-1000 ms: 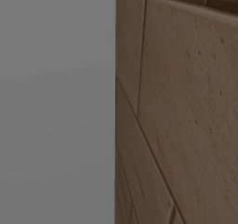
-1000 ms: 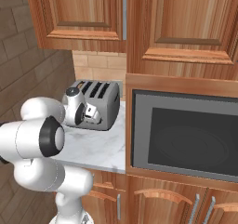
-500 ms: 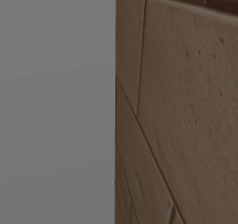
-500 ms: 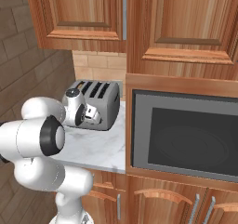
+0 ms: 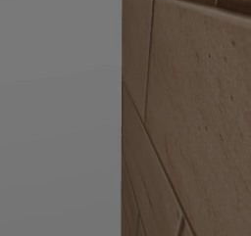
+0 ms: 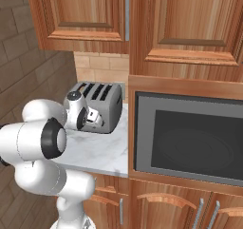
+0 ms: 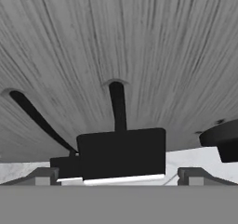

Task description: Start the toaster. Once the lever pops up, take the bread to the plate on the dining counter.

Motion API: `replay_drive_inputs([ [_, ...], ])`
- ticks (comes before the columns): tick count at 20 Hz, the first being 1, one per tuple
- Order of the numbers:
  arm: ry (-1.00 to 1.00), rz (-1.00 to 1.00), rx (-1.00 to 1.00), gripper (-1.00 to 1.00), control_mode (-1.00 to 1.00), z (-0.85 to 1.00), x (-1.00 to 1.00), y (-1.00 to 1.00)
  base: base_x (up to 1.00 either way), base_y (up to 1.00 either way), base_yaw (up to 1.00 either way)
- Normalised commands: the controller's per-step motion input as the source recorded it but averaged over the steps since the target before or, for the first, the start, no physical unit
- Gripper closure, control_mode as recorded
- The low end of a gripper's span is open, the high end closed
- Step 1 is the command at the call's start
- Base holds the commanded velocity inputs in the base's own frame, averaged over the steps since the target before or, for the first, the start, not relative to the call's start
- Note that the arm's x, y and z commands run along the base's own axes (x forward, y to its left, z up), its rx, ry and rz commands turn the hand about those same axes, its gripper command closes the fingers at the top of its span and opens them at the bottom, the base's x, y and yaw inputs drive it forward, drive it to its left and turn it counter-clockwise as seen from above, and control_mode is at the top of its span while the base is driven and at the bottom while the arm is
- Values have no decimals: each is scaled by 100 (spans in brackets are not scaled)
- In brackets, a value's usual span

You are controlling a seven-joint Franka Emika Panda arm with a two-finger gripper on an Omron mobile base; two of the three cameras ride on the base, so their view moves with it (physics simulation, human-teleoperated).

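Note:
The silver-grey toaster (image 6: 100, 107) stands on the marble counter, its dark slots facing up. My gripper (image 6: 96, 123) is pressed close to its near end face. In the hand view the brushed metal face of the toaster (image 7: 139, 56) is very close. A black lever (image 7: 122, 152) sits at the lower end of its dark slot, between my two fingertips (image 7: 44, 176). The gripper (image 7: 118, 177) is open, and the lever lies within its span. I cannot tell whether it is being touched. The bread is hidden, while the plate and the dining counter are out of view.
A built-in microwave (image 6: 190, 138) stands right beside the toaster, under wood cabinets (image 6: 180, 28). A brick wall (image 6: 23, 66) closes the left side. A second slot with its lever (image 7: 64, 164) and a black knob (image 7: 223, 139) flank the lever. The left base view faces brick wall (image 5: 196, 132).

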Motion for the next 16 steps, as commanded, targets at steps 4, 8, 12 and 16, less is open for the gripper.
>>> replay_drive_inputs([
  [4,0,0,0,-100,-100,-4,0,0,0,0,0],
  [8,0,0,0,-100,-100,-9,0,0,0,0,0],
  [12,-1,0,0,-100,-100,-3,0,0,0,0,0],
  [16,-7,0,0,-100,-100,12,-6,0,0,0,0],
])
